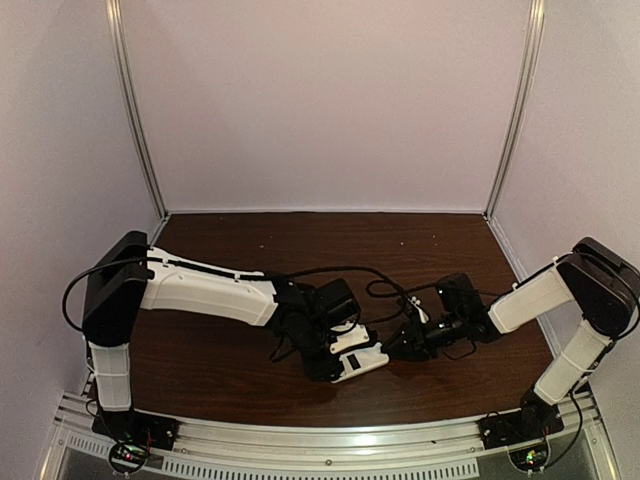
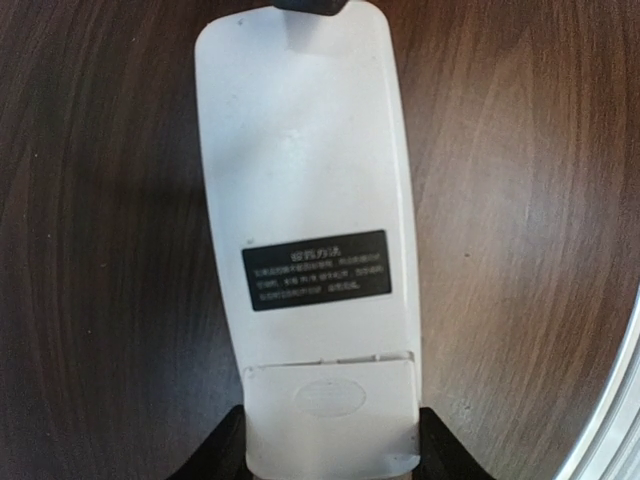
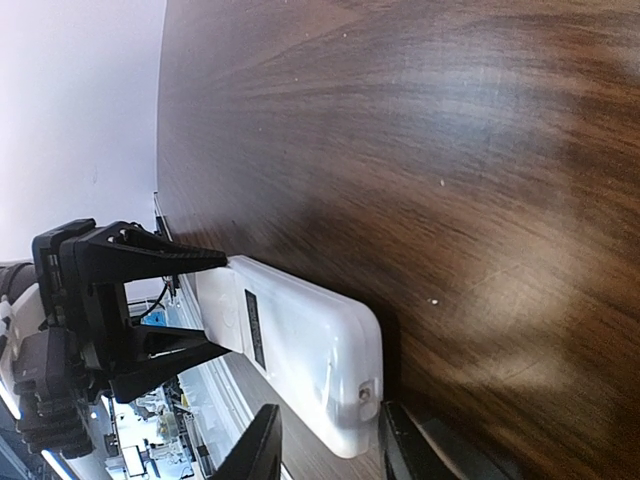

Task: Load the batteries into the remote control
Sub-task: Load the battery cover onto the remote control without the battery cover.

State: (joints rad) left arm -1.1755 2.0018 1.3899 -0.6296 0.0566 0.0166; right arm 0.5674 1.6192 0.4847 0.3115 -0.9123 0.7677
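The remote control [image 1: 362, 358] [image 2: 305, 180] [image 3: 300, 345] lies back up on the dark table, with a black label [image 2: 316, 270] and its thin white cover piece [image 2: 330, 405] seated at one end. My left gripper [image 1: 332, 364] [image 2: 330, 445] is shut on that cover end, a black finger [image 2: 222, 450] against each side. At the opposite end, my right gripper [image 1: 397, 348] [image 3: 325, 448] straddles the remote. One of its fingers [image 3: 402, 450] is at the remote's edge and the other stands a little off, so it is open. The batteries are out of view.
An aluminium rail [image 1: 320, 440] [image 2: 618, 410] runs along the near table edge, close to the remote. Black cables [image 1: 385, 290] loop over the table between the two arms. Pale walls enclose the back and both sides.
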